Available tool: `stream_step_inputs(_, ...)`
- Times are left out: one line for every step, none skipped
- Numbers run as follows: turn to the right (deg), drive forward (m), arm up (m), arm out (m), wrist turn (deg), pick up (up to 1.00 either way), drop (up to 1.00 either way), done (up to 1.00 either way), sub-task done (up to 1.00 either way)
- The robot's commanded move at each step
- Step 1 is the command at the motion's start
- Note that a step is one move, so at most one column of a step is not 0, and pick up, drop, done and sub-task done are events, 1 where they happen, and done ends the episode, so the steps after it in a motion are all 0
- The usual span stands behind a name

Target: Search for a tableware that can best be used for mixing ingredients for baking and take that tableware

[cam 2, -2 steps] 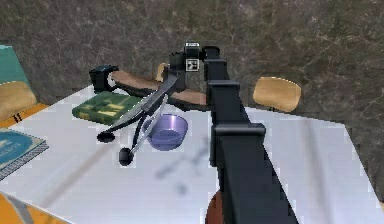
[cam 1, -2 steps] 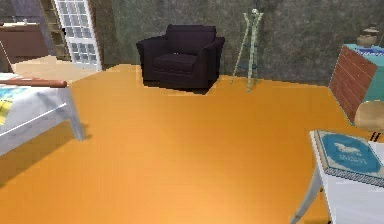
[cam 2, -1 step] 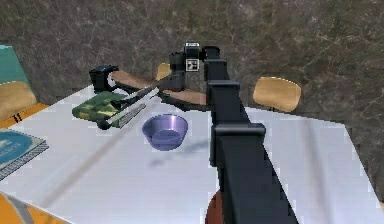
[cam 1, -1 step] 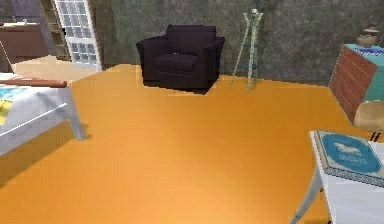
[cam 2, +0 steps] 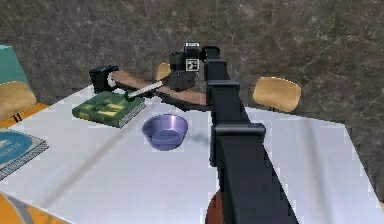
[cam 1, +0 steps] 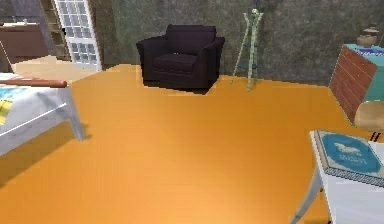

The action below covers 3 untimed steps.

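Nearest you in the arm side view, the dark arm (cam 2: 235,140) rises from the bottom edge across a white worktop (cam 2: 300,165). The task's thing, a purple bowl (cam 2: 166,131), stands upright on that worktop on the near side of the gripper (cam 2: 140,93), close beside the arm and apart from the fingers. A pale blue book (cam 2: 14,150) lies at the worktop's near corner, well off from the gripper toward the view's left. Farther out, a green book (cam 2: 108,109) lies flat just this side of the fingertips; you cannot tell whether the fingers are over it or touching it. The gripper itself reaches left from the two white squares (cam 2: 186,64) at the arm's end, and with the books and a brown shape (cam 2: 185,98) lying at and behind it, you cannot tell how its fingers stand or whether it holds anything. Just beyond the fingertips stands a small dark box (cam 2: 102,77). Past the worktop's far edge, a tan chair (cam 2: 277,93) sits off to the right of the gripper, against a mottled grey wall (cam 2: 310,40). In the forward view, well apart from the gripper, orange floor (cam 1: 190,150) runs to a black armchair (cam 1: 180,58) with a thin pale stand (cam 1: 251,45) beside it.
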Motion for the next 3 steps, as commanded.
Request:
stream_step_inputs(0.0,0.0,0.0,0.0,15.0,0.0,0.0,0.0,0.0)
stream_step_inputs(0.0,0.0,-0.24,0.0,0.0,0.0,0.0,0.0,0.0)
stream_step_inputs(0.0,0.0,0.0,0.0,0.0,1.0,0.0,0.0,0.0)
